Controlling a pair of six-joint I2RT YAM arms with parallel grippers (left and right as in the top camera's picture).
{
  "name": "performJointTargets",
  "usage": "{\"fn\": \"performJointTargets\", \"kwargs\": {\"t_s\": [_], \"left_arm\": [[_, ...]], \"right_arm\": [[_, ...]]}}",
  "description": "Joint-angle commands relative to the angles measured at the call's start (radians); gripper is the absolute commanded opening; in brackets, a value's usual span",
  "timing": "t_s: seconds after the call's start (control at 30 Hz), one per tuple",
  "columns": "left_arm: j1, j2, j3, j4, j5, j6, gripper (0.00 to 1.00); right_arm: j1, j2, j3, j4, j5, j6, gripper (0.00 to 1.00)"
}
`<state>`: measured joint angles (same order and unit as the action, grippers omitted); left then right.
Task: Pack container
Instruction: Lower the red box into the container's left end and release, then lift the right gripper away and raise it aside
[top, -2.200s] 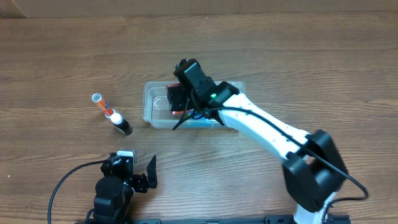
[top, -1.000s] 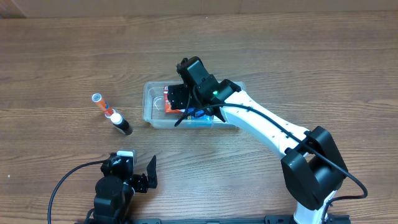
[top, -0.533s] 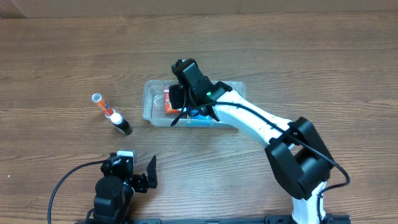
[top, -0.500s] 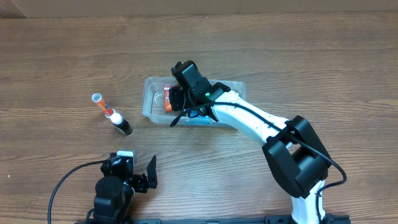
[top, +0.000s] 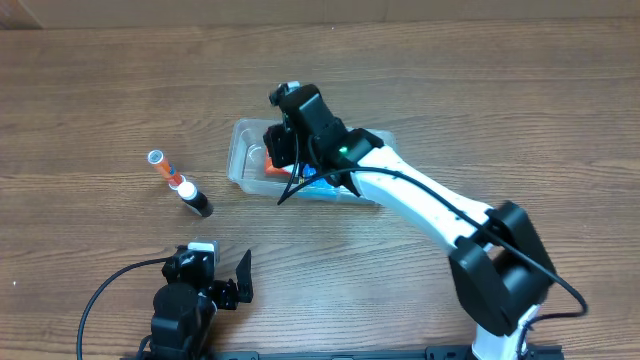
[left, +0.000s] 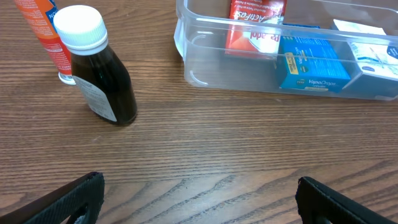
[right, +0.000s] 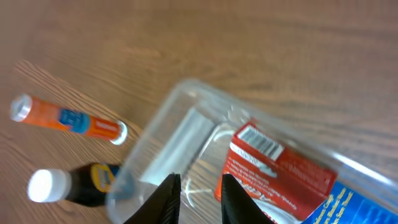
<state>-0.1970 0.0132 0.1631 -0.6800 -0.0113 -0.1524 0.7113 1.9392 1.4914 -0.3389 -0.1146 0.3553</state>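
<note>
**Overhead: right arm stretched over the tub, left arm tucked low**

On the wooden table (top: 500, 100), the container (top: 250, 165) sits just up and left of the frame's centre. An orange tube (top: 165, 168) and a dark bottle (top: 197, 203) with a white cap stand close to it at the left, the two just beside each other. Nothing stands between them and the tub. Through the clear wall I can see a red packet (left: 255, 25), a blue box (left: 314, 65) beside it and a white packet (left: 373, 56) further right.

The right arm (top: 420, 200) reaches from the lower right corner up across the tub. The right gripper (right: 200, 199) is poised over the tub's left end, its fingers narrowly parted and holding nothing. The left arm (top: 185, 305) is folded at the bottom left. The left gripper (left: 200, 180) is spread wide and empty, facing the bottle and tub.
</note>
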Motion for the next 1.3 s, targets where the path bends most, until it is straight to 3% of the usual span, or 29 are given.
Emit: {"fn": "performJointTargets", "kwargs": {"t_s": [0.0,0.2,0.57,0.77,0.87,0.9,0.97,1.07,1.17,1.27], "left_arm": [[-0.009,-0.008,-0.006,0.005,-0.006,0.018,1.0],[-0.009,-0.008,-0.006,0.005,-0.006,0.018,1.0],[-0.009,-0.008,-0.006,0.005,-0.006,0.018,1.0],[-0.009,-0.008,-0.006,0.005,-0.006,0.018,1.0],[-0.009,-0.008,-0.006,0.005,-0.006,0.018,1.0],[-0.009,-0.008,-0.006,0.005,-0.006,0.018,1.0],[-0.009,-0.008,-0.006,0.005,-0.006,0.018,1.0],[-0.009,-0.008,-0.006,0.019,-0.036,0.027,1.0],[-0.009,-0.008,-0.006,0.044,-0.062,0.026,1.0],[-0.009,-0.008,-0.006,0.03,-0.054,0.025,1.0]], "right_arm": [[0.002,0.029,0.008,0.007,0.062,-0.016,0.24],[-0.021,0.129,0.008,0.069,0.122,-0.016,0.21],[-0.042,0.12,0.008,0.04,0.104,-0.019,0.16],[-0.091,-0.18,0.009,-0.232,0.091,-0.025,0.17],[-0.177,-0.349,0.009,-0.406,0.091,0.057,0.18],[-0.233,-0.418,0.009,-0.475,0.087,0.085,0.27],[-0.324,-0.506,0.009,-0.546,0.082,0.118,0.31],[-0.473,-0.607,0.009,-0.605,0.055,0.132,0.58],[-0.573,-0.65,0.009,-0.642,0.015,0.137,0.99],[-0.595,-0.652,0.008,-0.69,0.016,0.136,1.0]]}}
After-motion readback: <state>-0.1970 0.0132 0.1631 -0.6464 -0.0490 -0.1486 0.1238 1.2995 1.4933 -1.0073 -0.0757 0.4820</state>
